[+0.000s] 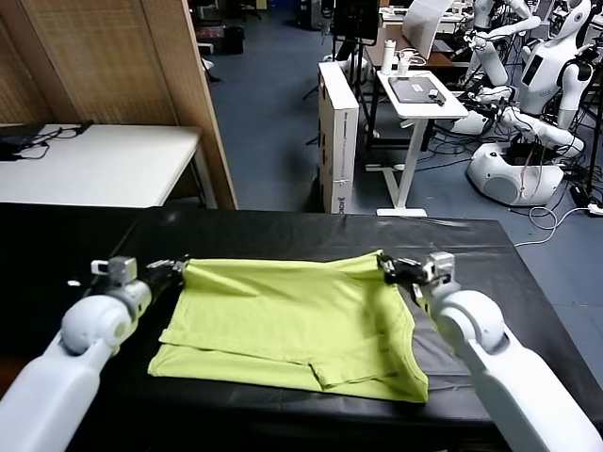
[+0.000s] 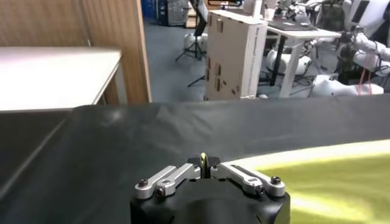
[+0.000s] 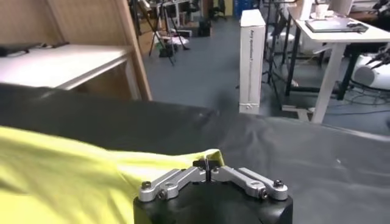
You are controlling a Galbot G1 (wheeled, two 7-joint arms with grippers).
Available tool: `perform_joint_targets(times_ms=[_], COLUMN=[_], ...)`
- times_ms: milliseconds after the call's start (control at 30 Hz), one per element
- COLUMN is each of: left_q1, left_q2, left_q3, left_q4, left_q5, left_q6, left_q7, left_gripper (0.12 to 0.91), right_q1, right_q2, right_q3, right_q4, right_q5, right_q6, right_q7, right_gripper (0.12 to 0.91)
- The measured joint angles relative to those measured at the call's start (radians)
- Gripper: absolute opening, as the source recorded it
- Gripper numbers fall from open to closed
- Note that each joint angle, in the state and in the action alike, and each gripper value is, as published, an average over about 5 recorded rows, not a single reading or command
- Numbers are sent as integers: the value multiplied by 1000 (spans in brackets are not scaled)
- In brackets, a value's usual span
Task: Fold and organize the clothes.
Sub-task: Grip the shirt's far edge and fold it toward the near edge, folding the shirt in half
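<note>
Fingers of the left gripper (image 1: pixel 179 267) pinched shut on the far left corner of the lime yellow-green short-sleeved cotton T-shirt (image 1: pixel 292 320); a sliver of yellow cloth caught between the fingertips in the left wrist view (image 2: pixel 204 163). Fingers of the right gripper (image 1: pixel 386 266) likewise closed tight on the far right corner, cloth bunched at the tips (image 3: pixel 208 163). Held at both far corners, with the far edge stretched fairly straight between the two grippers. Lying otherwise flat on the black cloth-covered surface (image 1: pixel 283 235), partly folded, a doubled layer along the near hem and the right side rumpled toward the near right corner. Bare black cloth all round the garment: a narrow strip toward the near edge, wider bands to left and right under the arms, and a broad band beyond the grippers up to the far edge. Farther off, past that edge, a white table (image 1: pixel 94 165) at the left beside a wooden partition (image 1: pixel 122 66). Beyond, blue-grey floor, an upright white box (image 1: pixel 337 132), a small white desk (image 1: pixel 419 99) and white robots (image 1: pixel 537 85) at the far right.
</note>
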Motion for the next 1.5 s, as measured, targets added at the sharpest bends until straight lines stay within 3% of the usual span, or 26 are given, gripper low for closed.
perform_joint_targets(times_ms=[433, 933, 1000, 1067, 1300, 1367, 1500], left_q1=[184, 280, 288, 299, 345, 354, 342], left_q2=[-20, -46, -52, -57, -65, -66, -77], left_q3=[-70, -121, -125, -133, -176, -193, -214], left_q4=[-89, -69, -73, -83, -135, -148, -154], left_q5=[55, 82, 82, 83, 67, 59, 51], left_q6=[-1, -28, -22, -17, -4, -3, -9], left_q7=[13, 17, 12, 8, -5, -6, -10], left_gripper=[199, 211, 251, 345, 772, 860, 903], right_q1=[-177, -224, -233, -243, -272, -274, -263], right_q2=[-35, -36, -37, -37, -30, -21, 6], right_q3=[9, 6, 14, 23, 66, 85, 127], right_q4=[88, 90, 99, 109, 147, 155, 154], right_q5=[-36, -46, -45, -45, -36, -29, -23], right_q6=[-15, -33, -36, -36, -31, -26, -2], right_q7=[-5, -22, -26, -27, -28, -29, -26], right_gripper=[141, 163, 234, 356, 783, 863, 904])
